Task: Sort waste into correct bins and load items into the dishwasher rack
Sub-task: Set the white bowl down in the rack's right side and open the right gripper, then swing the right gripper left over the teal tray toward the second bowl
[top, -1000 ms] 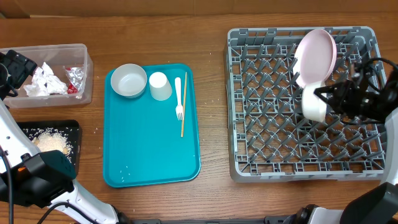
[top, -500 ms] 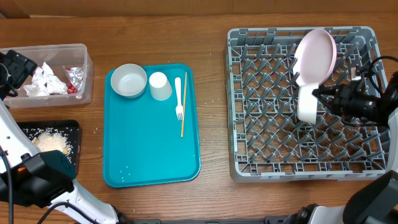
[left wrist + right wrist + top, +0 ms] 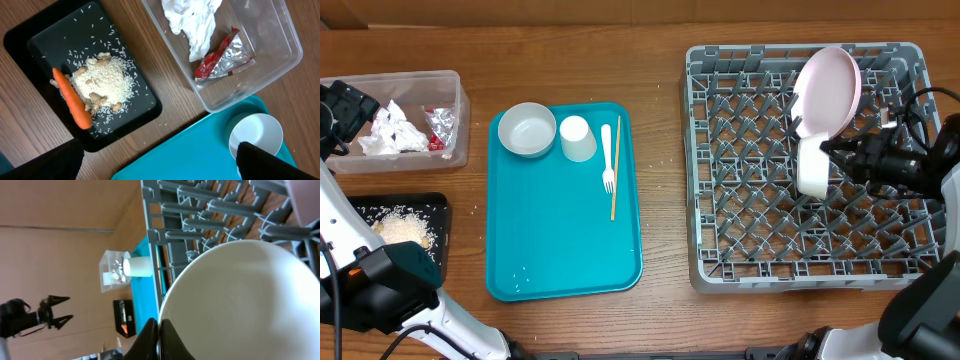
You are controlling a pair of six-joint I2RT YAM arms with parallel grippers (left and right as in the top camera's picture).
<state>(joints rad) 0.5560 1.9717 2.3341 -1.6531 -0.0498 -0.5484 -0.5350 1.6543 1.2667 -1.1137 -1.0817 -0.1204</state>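
My right gripper [image 3: 833,157] is shut on the rim of a white bowl [image 3: 812,167], which stands on edge among the pegs of the grey dishwasher rack [image 3: 800,283]. In the right wrist view the fingertips [image 3: 150,332] pinch the bowl [image 3: 250,295]. A pink plate [image 3: 827,92] leans upright just behind it. My left gripper [image 3: 157,170] hangs open and empty high over the left side. Below it lie the black tray [image 3: 50,35] with rice [image 3: 102,80] and a carrot [image 3: 72,97], and the clear tub [image 3: 280,55] with napkins [image 3: 195,22] and a red wrapper [image 3: 222,55].
A teal tray [image 3: 560,240] in the middle holds a second white bowl [image 3: 527,130], a small white cup [image 3: 577,138], a white fork [image 3: 607,157] and a wooden stick [image 3: 615,182]. The clear tub [image 3: 460,110] and black tray [image 3: 440,212] sit by the left edge.
The right gripper has turned the white bowl a little on its edge and shifted it slightly left, down among the rack's pegs. The left arm has not moved.
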